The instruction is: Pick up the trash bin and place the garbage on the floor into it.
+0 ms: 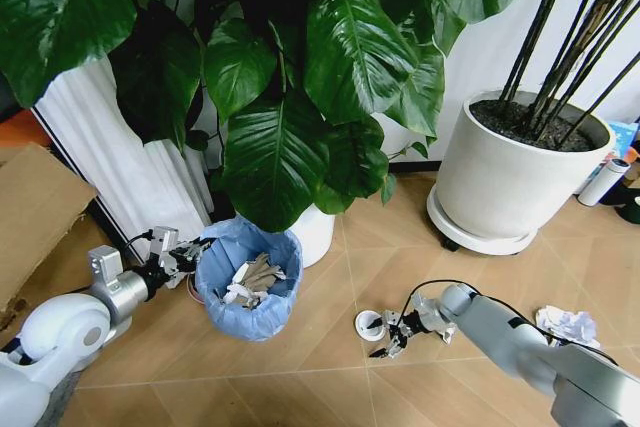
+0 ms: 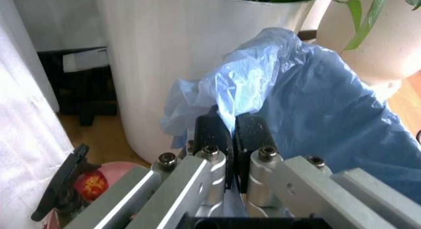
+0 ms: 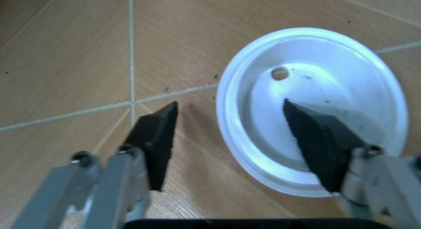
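On floor by plant pot: left hand clamped on trash bin liner | right hand apart, straddling white lid rim | risk: flat lid skids away; thin liner tears.

trash bin: blue-lined, upright on floor, holds paper scraps | white round lid: flat, at bin's 3 o'clock, near | crumpled paper wad: farther out, 3 o'clock

trash bin: crinkled plastic liner | lid: smooth glossy plastic | floor: matt wood
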